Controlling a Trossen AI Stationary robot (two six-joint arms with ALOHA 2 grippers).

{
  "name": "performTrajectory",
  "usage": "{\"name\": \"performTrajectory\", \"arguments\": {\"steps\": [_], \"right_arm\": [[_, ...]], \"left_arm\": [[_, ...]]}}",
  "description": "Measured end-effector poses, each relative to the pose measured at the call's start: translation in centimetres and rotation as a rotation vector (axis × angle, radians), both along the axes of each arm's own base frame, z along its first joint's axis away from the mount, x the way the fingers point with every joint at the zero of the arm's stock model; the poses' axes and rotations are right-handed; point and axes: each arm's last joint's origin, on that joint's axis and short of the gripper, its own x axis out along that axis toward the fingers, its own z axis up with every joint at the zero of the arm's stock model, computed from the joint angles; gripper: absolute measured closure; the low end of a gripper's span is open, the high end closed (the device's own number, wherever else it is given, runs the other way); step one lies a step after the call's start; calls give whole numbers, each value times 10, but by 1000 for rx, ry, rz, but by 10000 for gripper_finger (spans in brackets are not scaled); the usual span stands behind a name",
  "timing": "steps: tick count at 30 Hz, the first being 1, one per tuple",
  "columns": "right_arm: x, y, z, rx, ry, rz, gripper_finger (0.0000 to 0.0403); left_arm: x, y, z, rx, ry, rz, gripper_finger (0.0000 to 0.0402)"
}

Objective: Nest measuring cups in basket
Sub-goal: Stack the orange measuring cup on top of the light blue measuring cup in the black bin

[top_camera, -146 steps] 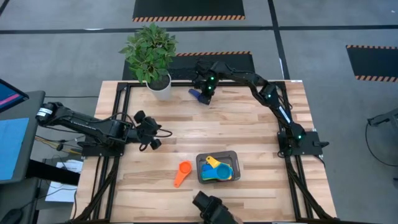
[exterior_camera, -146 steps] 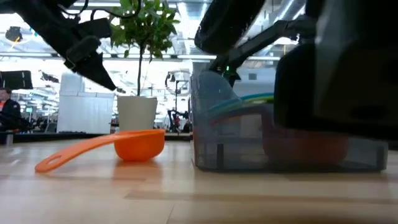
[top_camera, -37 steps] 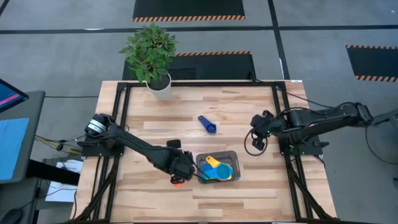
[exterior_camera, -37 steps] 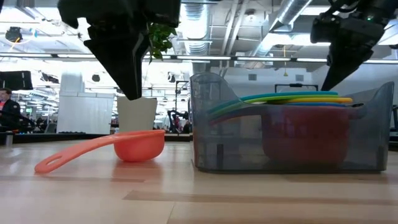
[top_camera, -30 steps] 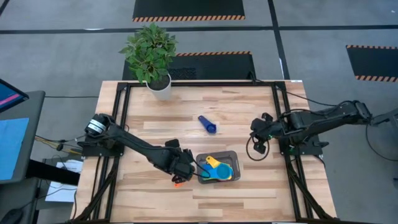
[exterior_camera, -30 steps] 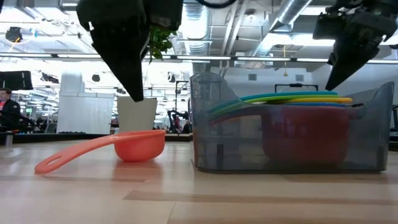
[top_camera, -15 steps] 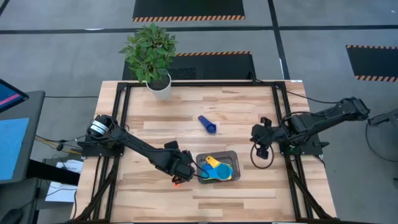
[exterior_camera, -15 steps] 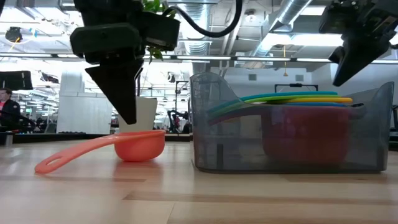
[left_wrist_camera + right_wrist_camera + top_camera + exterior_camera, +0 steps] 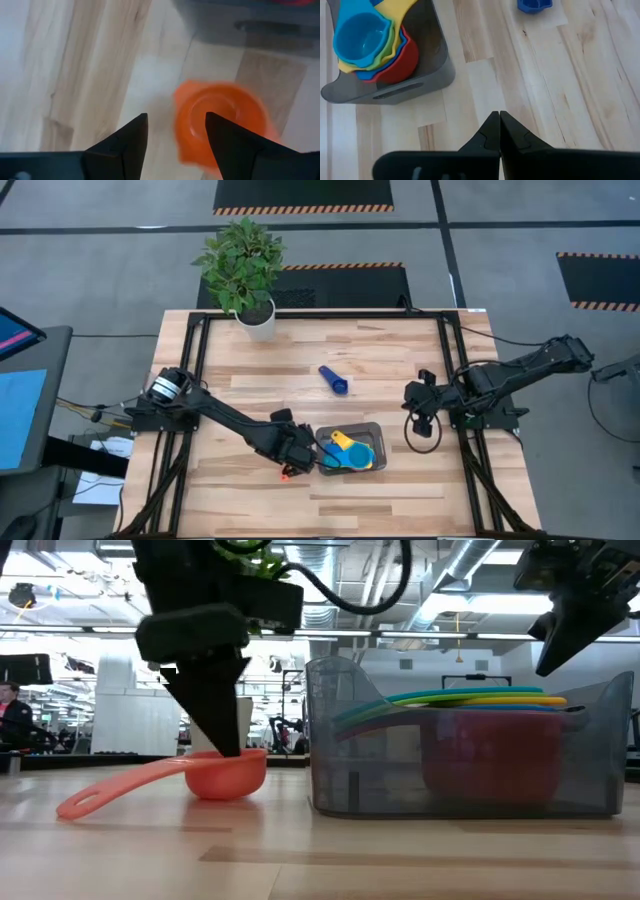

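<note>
Left gripper (image 9: 174, 131) drops half open over the orange cup (image 9: 215, 772), just beside the basket (image 9: 350, 448) near the worktop's front edge. Next: close on the rim. Right gripper (image 9: 499, 131) waits shut, holding nothing, at the right edge.

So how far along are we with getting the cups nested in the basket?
Done: a stack of cups, red at the bottom and light blue on top, sits nested in the basket. In hand: the open left gripper is over the orange cup beside the basket, not yet closed on it. Left: that orange cup and the dark blue cup lying farther back on the table. The right gripper waits shut, off to the side.
</note>
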Motion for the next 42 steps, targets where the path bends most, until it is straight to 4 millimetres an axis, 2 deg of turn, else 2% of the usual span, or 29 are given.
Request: {"name": "performTrajectory", "arguments": {"steps": [8, 11, 14, 17, 18, 22, 26, 31, 33, 38, 42], "right_arm": [[1, 0, 0, 2, -5, 1, 389], [0, 0, 0, 2, -6, 1, 390], [0, 0, 0, 1, -1, 1, 387], [0, 0, 0, 1, -2, 1, 384], [0, 0, 0, 1, -2, 1, 385], [0, 0, 0, 1, -2, 1, 390], [0, 0, 0, 1, -1, 1, 391], [-3, -1, -2, -10, 44, 2, 383], [-6, -2, -4, -19, 74, 2, 382], [-9, -2, -5, -27, 104, 2, 388], [-9, -2, -5, -25, 105, 4, 388]], "left_arm": [[4, 0, -18, -14, 63, -24, 213], [5, 0, -22, -21, 73, -25, 224], [5, 1, -21, -27, 77, -35, 272], [3, 3, -17, -31, 106, -38, 362], [4, 3, -14, -37, 110, -42, 380], [3, 3, 4, -21, 196, -51, 397], [6, 0, 40, 3, 253, -70, 399], [25, -5, 92, 47, 115, -237, 400], [37, -5, 106, 74, 30, -319, 400], [67, 7, 116, 125, -175, -443, 401], [85, 17, 109, 129, -239, -482, 401]]}}
